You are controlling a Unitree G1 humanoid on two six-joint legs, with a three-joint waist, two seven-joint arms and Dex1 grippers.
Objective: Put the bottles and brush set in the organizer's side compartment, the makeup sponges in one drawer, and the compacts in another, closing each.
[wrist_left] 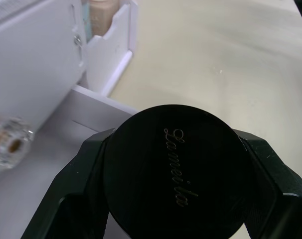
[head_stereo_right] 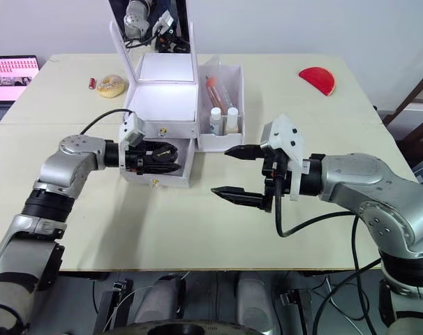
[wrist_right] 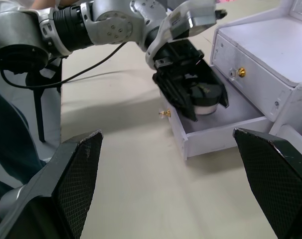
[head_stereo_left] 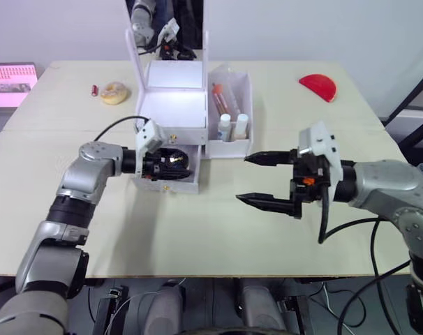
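Left gripper point(head_stereo_right: 168, 158) clamped on a round black compact point(wrist_left: 177, 172), held over the open lower drawer point(head_stereo_right: 171, 177) of the white organizer point(head_stereo_right: 166, 98) at centre frame. Right gripper point(head_stereo_right: 232, 171) spread wide and empty, centre right above the table point(head_stereo_right: 197, 237).

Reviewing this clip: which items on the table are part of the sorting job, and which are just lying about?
Job items:
- organizer, lower drawer open
- black compact, gripped by left gripper over that drawer
- bottles in the side compartment
- right gripper, open, empty

Lying about:
- red half-round piece
- round tan item
- small red item
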